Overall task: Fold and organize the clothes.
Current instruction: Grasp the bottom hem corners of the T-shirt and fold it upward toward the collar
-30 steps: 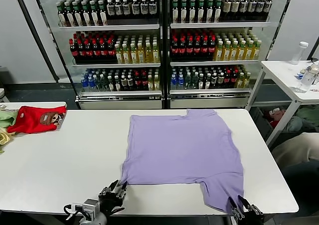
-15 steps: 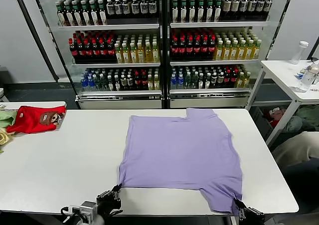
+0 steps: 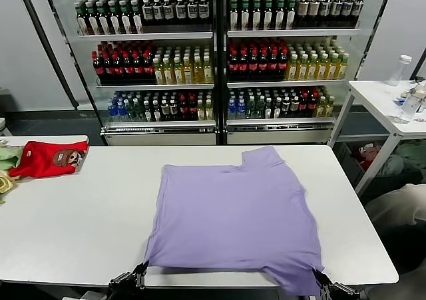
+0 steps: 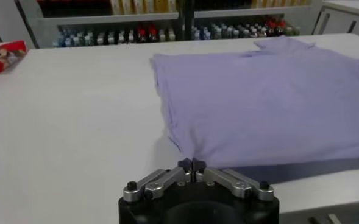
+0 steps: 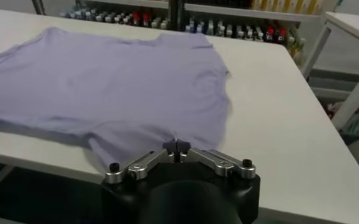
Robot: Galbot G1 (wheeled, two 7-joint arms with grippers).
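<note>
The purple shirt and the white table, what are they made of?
The purple shirt looks like soft, matte knit cloth, probably cotton: it drapes limply and wrinkles where the left gripper and right gripper pinch it with shut jaws. The white table looks hard and smooth, perhaps laminate; it has a faint sheen.

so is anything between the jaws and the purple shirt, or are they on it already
Nothing visible. The left gripper and right gripper are each shut on the near hem of the T-shirt, at the front edge of the table.
</note>
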